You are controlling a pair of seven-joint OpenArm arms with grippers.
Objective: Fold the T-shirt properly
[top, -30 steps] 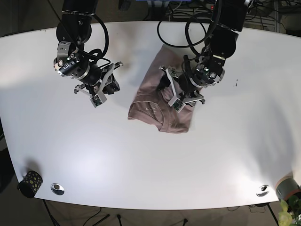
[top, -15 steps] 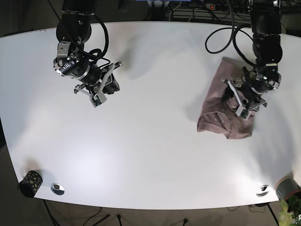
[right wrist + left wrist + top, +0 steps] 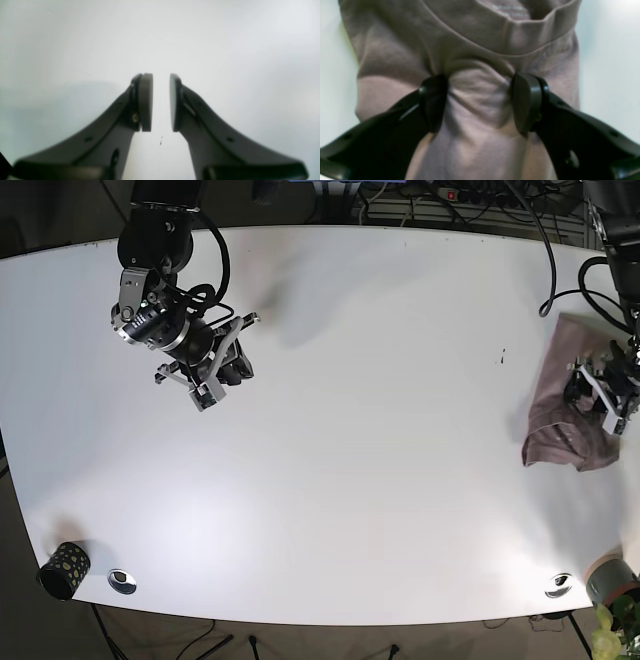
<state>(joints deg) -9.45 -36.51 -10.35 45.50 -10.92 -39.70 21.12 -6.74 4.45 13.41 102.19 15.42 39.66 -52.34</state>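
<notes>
The mauve T-shirt (image 3: 555, 435) lies bunched and folded at the far right of the white table (image 3: 330, 480), close to its right edge. My left gripper (image 3: 603, 392) sits on the shirt's right part. In the left wrist view the shirt (image 3: 470, 37) fills the frame with its collar at the top, and my left gripper (image 3: 480, 102) pinches a thick, wrinkled fold of it between its pads. My right gripper (image 3: 212, 380) hangs over bare table at the upper left. In the right wrist view my right gripper (image 3: 161, 102) is empty, with only a narrow gap between its pads.
A black dotted cup (image 3: 63, 570) stands at the front left corner. Round metal discs (image 3: 122, 581) (image 3: 558, 584) sit near the front edge. A grey cup (image 3: 612, 578) and a plant stand at the front right. Cables hang behind the table.
My left gripper has dragged the T-shirt from the middle of the table to the far right edge. The right arm has stayed almost still.
</notes>
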